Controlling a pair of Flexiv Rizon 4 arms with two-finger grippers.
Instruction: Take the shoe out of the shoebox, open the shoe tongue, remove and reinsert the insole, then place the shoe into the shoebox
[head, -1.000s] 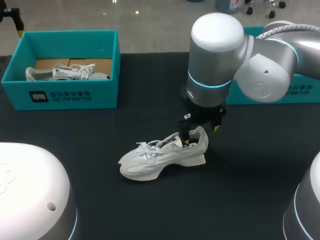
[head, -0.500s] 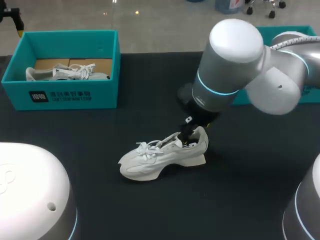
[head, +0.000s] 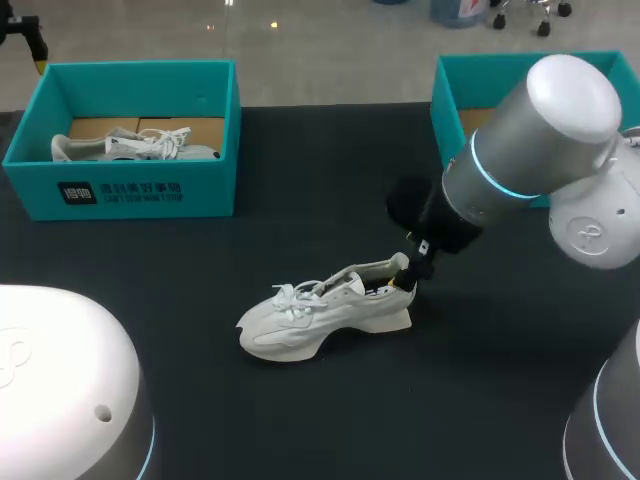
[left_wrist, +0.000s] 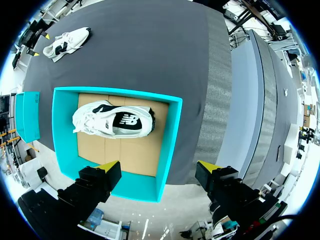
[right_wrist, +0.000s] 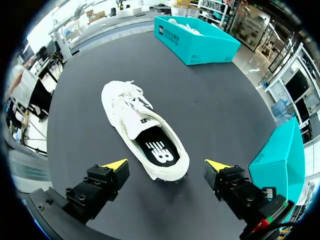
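Noted: shoe (head: 325, 312) upright mid tabletop (head: 300, 420), outside left shoebox (head: 140, 190). My R hand (right_wrist: 165, 164) fingers apart, empty, just behind heel. L hand (left_wrist: 159, 165) apart above left shoebox. Judged light, soft upper; insole (right_wrist: 159, 149) prob. floppy (pinch heel edge).

Right gripper (right_wrist: 166, 164): yellow-tipped fingers spread wide, gripping nothing. White lace-up sneaker (right_wrist: 142, 125) lies on the black table top (right_wrist: 220, 100), its heel between the fingers and touching neither, toe toward eleven o'clock from the gripper. Shoe mouth wide; black insole with white logo (right_wrist: 159, 150) seated inside. Open teal cardboard shoebox (right_wrist: 200, 45) far off at twelve o'clock, pale shoe (right_wrist: 187, 26) in it. Second teal box (right_wrist: 280, 145) at three o'clock.
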